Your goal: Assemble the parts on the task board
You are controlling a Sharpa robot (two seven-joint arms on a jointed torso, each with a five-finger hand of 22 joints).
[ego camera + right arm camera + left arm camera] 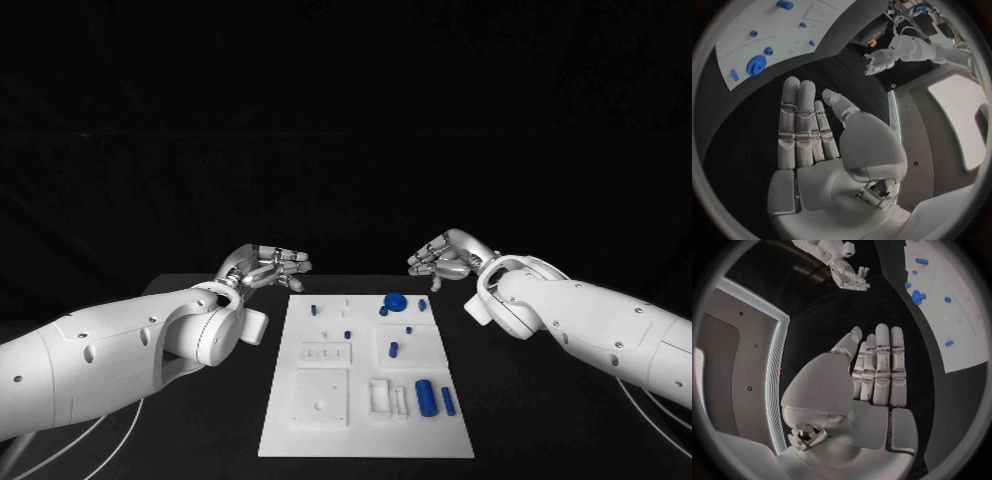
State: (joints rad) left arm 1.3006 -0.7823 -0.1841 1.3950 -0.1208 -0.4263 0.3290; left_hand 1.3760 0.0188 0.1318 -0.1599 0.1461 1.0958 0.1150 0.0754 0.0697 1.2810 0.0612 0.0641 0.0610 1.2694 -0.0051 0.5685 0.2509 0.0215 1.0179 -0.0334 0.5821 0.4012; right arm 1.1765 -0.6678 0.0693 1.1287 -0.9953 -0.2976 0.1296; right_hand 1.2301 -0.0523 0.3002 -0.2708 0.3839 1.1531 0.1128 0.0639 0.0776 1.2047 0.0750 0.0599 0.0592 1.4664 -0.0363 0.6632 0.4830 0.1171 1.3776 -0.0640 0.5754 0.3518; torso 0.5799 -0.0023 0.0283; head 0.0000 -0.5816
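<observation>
Both hands empty, fingers extended: left hand point(268, 268) and right hand point(444, 255) flank the task board point(325, 420), leaving the parts point(426, 394) reachable.

task board point(368, 375) mid-table | left hand point(268, 266) left | right hand point(449, 256) right

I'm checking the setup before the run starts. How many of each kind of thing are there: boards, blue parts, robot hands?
Task board: 1
Blue parts on the board: about 9; the smallest are hard to tell
Hands: 2, the left hand and the right hand, both holding nothing
Total: about 12
</observation>
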